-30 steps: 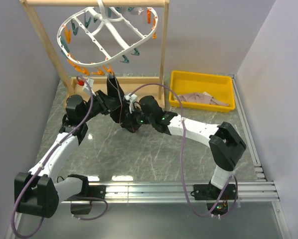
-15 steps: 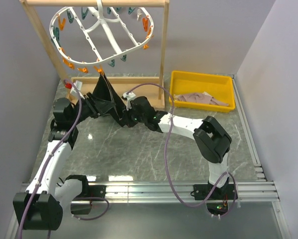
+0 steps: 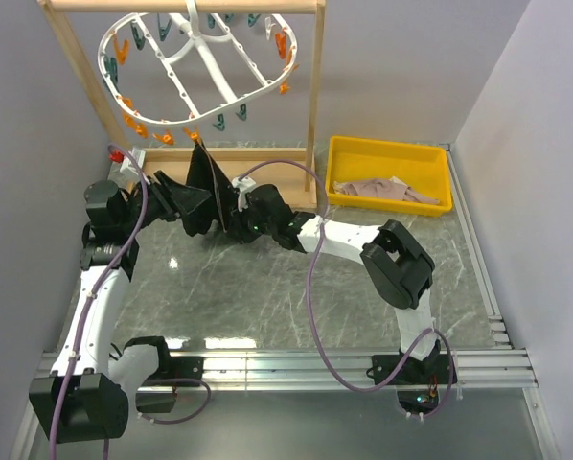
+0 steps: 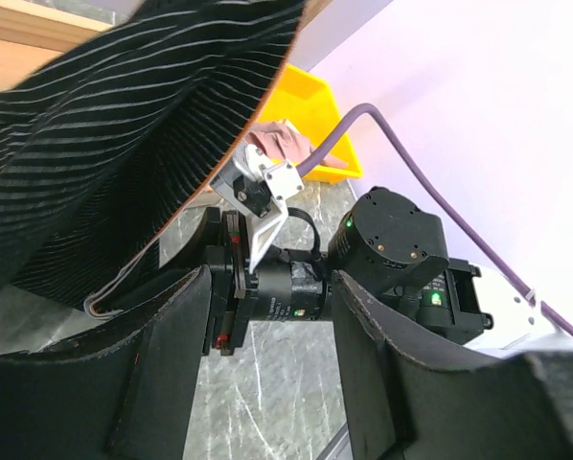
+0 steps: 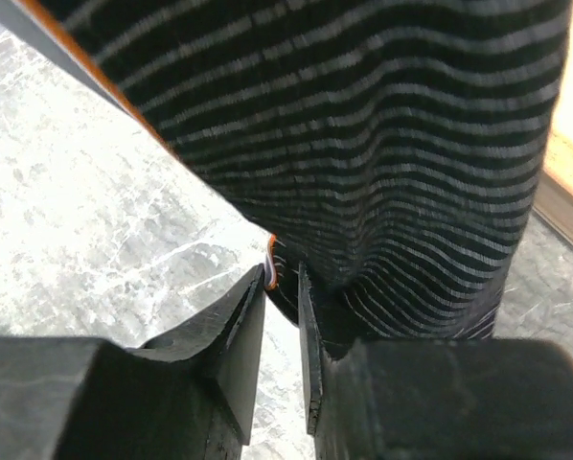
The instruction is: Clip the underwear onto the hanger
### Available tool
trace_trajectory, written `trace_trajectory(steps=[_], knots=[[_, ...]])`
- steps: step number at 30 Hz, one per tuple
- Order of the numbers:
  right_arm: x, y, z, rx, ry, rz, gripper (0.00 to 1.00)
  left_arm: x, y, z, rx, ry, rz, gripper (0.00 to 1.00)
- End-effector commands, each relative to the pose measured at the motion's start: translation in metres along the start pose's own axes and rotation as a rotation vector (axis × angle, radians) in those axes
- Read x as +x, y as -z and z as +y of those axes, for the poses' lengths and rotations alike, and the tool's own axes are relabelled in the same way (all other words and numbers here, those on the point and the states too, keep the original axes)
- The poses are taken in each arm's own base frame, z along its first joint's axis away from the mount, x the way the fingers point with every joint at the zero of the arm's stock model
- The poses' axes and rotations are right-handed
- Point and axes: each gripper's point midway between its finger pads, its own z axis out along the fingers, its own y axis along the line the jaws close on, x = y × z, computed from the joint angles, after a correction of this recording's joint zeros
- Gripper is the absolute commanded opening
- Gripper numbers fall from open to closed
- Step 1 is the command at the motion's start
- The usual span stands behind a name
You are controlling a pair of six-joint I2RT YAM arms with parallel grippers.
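Grey marbled tabletop [image 3: 267,287] lies under the black underwear [image 3: 208,182], which hangs from a peg [image 3: 193,135] at the white hanger's [image 3: 213,69] six o'clock rim. The left gripper [image 4: 270,287] gapes wide and empty. The right gripper [image 5: 282,278] stands a slit apart at the hem. That single peg's bite looks shallow, so a snag as either arm retreats could drop the cloth.

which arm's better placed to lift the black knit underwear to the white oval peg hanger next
Probably right: the right claw straddles the edge of the black knit underwear, fingers slightly parted, below the white plastic oval hanger. The left claw gapes wide with no cloth between its fingers.
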Motion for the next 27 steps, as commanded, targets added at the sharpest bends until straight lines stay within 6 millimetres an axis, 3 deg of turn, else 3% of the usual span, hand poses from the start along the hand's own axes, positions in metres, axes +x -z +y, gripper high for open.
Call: trace_trajectory(steps=[1, 10, 21, 27], knots=[[-0.025, 0.006, 0.007, -0.028, 0.003, -0.048, 0.29, -0.016, 0.002, -0.017, 0.05, -0.095, -0.011, 0.58], [-0.038, 0.033, 0.015, -0.06, 0.053, -0.084, 0.39, -0.018, 0.004, -0.021, 0.075, -0.188, -0.013, 0.59], [-0.037, 0.047, 0.009, -0.051, 0.058, -0.085, 0.4, -0.021, 0.006, -0.026, 0.102, -0.257, -0.031, 0.58], [-0.064, 0.088, 0.008, -0.108, -0.012, -0.167, 0.5, -0.016, 0.015, -0.039, 0.158, -0.383, -0.041, 0.57]])
